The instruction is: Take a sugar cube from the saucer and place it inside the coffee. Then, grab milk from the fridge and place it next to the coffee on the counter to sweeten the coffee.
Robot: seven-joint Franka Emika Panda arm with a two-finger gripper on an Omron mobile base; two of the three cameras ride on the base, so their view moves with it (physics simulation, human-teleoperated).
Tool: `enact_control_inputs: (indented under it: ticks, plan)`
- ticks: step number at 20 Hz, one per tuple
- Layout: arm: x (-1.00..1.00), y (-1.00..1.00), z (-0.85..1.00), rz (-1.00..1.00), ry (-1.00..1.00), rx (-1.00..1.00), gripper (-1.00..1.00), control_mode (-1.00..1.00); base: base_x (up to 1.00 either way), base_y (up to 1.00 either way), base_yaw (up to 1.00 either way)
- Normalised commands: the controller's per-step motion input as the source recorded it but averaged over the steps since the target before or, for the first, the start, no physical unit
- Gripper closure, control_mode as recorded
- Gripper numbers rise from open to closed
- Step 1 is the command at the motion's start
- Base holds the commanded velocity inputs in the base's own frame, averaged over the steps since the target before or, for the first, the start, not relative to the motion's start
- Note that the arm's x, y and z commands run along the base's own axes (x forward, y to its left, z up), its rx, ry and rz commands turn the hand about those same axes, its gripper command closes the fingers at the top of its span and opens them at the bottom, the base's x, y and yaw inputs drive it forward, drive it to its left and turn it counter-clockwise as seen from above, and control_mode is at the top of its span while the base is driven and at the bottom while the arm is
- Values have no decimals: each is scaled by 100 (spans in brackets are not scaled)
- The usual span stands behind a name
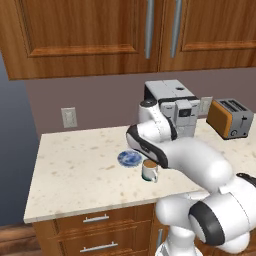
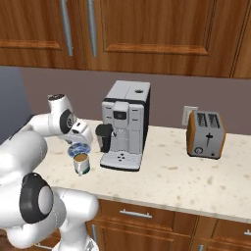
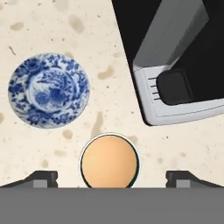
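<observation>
Beige counter (image 3: 52, 26) holds a bare saucer (image 3: 49, 89); your gripper (image 3: 111, 177) hangs fingers spread over the coffee (image 3: 110, 161). Milk's next: probably light, slick, so grip mid-body.

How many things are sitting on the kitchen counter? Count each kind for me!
Mug of coffee: 1
Blue saucer: 1
Coffee machine: 1
Toaster: 1
Total: 4 things on the counter
</observation>
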Motion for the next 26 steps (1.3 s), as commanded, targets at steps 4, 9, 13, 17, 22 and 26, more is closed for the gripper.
enact_control_inputs:
  ticks: [4, 9, 13, 17, 22, 26]
  plan:
    - [-60, -17, 56, 0, -3, 6, -100, -100, 0, 0, 0]
    - [-78, -32, 68, 0, -6, 7, -100, -100, 0, 0, 0]
    - [-78, -42, 63, 0, -11, 3, -100, -100, 0, 0, 0]
    - [-57, -50, 51, 0, -15, 4, -100, -100, 0, 0, 0]
    - [-45, -15, 25, 0, -20, 0, -100, -100, 0, 0, 0]
    - [0, 0, 0, 0, 0, 0, -100, -100, 0, 0, 0]
